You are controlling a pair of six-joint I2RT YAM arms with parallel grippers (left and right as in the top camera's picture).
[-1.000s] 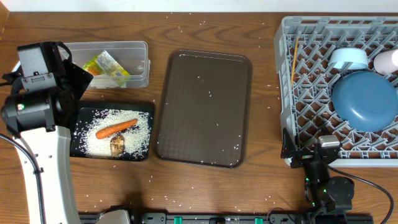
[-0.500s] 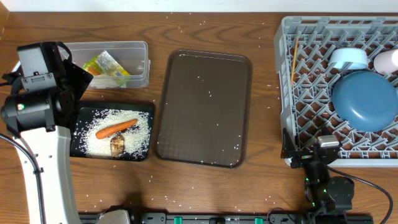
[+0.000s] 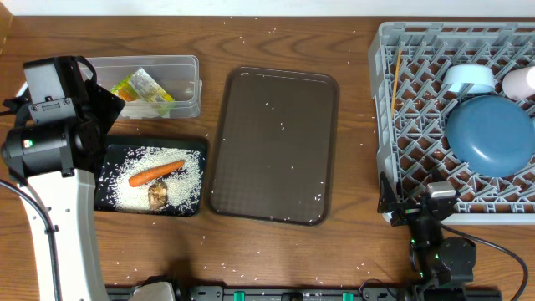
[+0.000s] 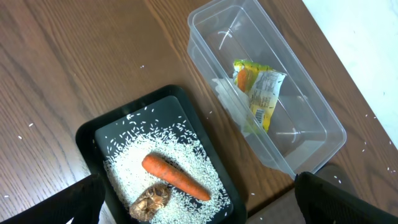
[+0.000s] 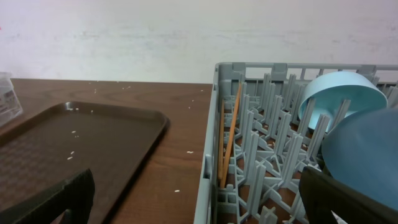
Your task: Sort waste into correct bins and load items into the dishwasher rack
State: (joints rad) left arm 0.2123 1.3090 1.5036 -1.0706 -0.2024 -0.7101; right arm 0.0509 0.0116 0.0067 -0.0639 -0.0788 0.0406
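Both splayed wide, empty: left gripper (image 4: 199, 208) over black tray (image 4: 84, 138) with carrot (image 4: 174, 177), foil wrapper (image 4: 261, 93) set apart in clear tub (image 4: 230, 37); right gripper (image 5: 199, 205) by dishwasher rack (image 5: 280, 65). I'd call sorting done.

A brown wooden table (image 3: 276, 251) is filling almost the whole overhead view, its grain running straight from the left edge towards the right edge. Along the far edge a narrow pale strip (image 3: 251, 8) is showing. In the right wrist view a plain white wall (image 5: 124, 37), faintly mottled, is rising directly behind the far edge of the table. In the left wrist view a white surface is cutting across the upper right corner, just past the table's edge. Soft, even light is falling over the wood, casting only weak shadows and giving the boards a dull sheen.
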